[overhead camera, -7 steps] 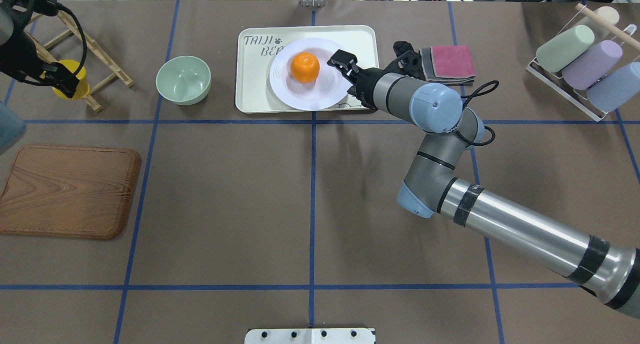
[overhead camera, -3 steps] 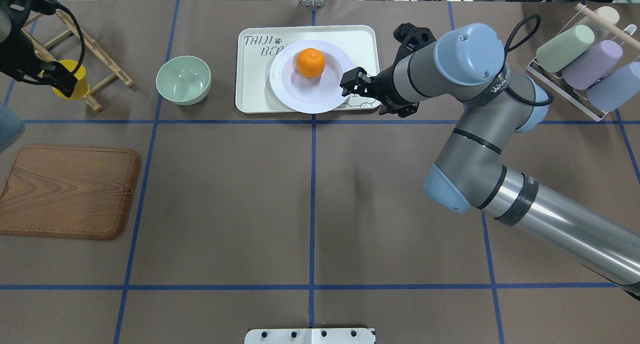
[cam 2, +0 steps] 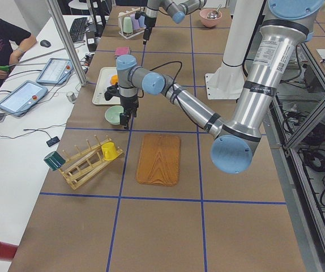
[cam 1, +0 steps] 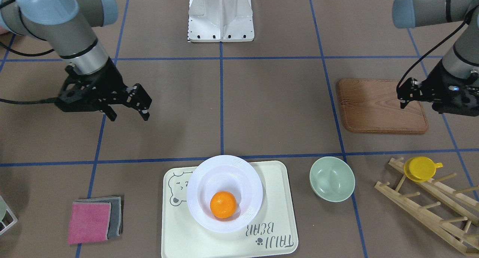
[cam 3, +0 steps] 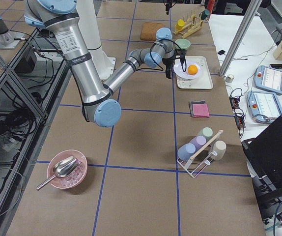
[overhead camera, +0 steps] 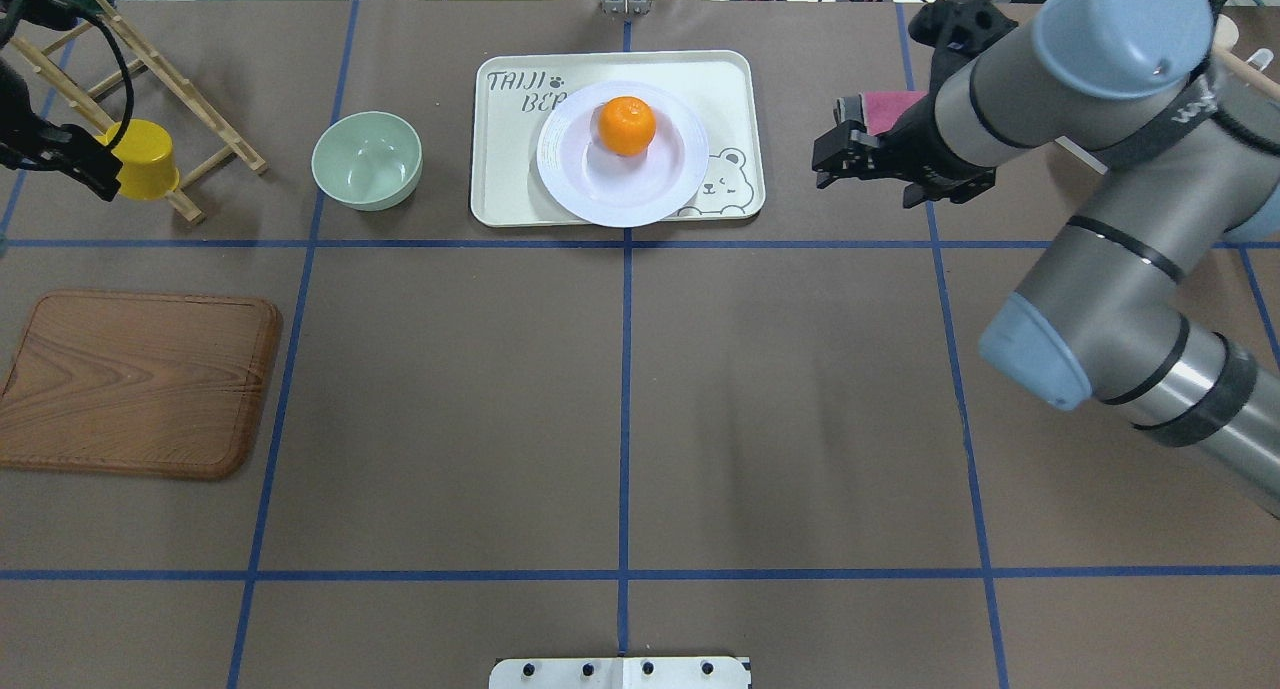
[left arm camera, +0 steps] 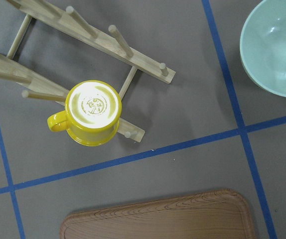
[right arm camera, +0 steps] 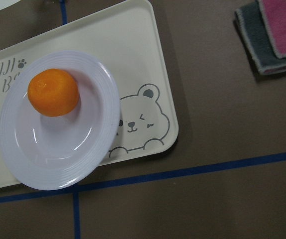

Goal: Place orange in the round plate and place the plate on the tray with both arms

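Note:
The orange [overhead camera: 628, 126] lies in the white round plate [overhead camera: 575, 184], toward its far side. The plate rests on the cream bear tray [overhead camera: 500, 169], seen again in the front view: orange [cam 1: 223, 204], plate [cam 1: 198, 202], tray [cam 1: 277, 198]. My right gripper [overhead camera: 820, 166] hangs open and empty to the right of the tray, well apart from it; the front view shows the right gripper [cam 1: 129, 115] with its fingers spread. My left gripper [overhead camera: 95, 179] is at the far left beside the yellow cup; the left gripper [cam 1: 402, 100] is open.
A pale-green bowl [overhead camera: 366, 159] sits left of the tray. A yellow cup [overhead camera: 148, 172] hangs on a wooden rack [overhead camera: 215, 134]. A wood-grain board [overhead camera: 135, 384] lies at the left. Folded pink and grey cloths [cam 1: 93, 220] lie right of the tray, under my right arm.
My right gripper drew back from the plate's rim and swung right, off the tray. The orange rolled a little toward the plate's far side. My left gripper barely moved, staying beside the yellow cup.

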